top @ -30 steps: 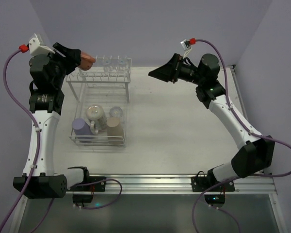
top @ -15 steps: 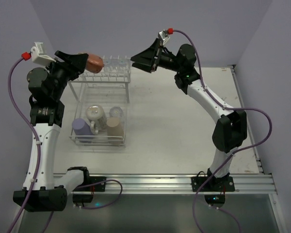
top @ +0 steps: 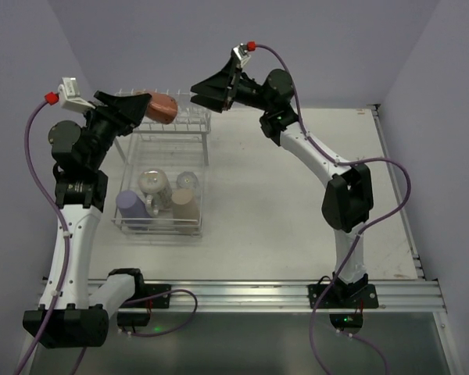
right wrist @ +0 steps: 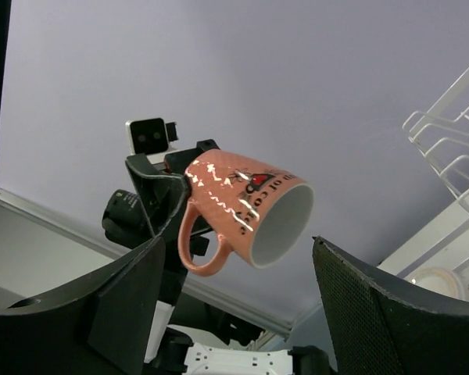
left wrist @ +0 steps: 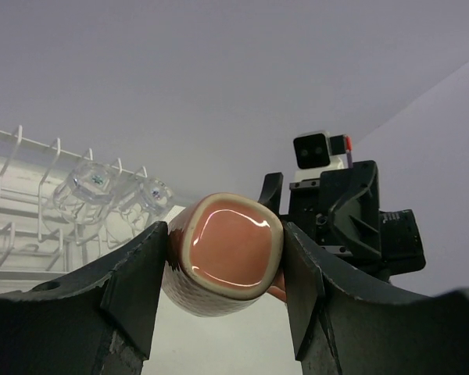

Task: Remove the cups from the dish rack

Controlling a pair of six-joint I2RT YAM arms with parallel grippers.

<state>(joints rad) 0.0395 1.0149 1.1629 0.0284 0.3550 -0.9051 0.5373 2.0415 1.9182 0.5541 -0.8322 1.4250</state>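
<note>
The left arm [top: 70, 234] stands almost upright from its base at the near left corner and bends at the top, so that its wrist points right and slightly away. The left end effector [top: 144, 109] is clamped on a mug [top: 166, 108], one finger on each side near the bottom, and holds it on its side high in the air. The right arm [top: 320, 160] rises from its base, folds at the elbow and reaches far up and to the left, forearm stretched toward the other arm. The right end effector [top: 197, 92] faces the left one with fingers spread wide, near the mug's mouth but not touching it.
</note>
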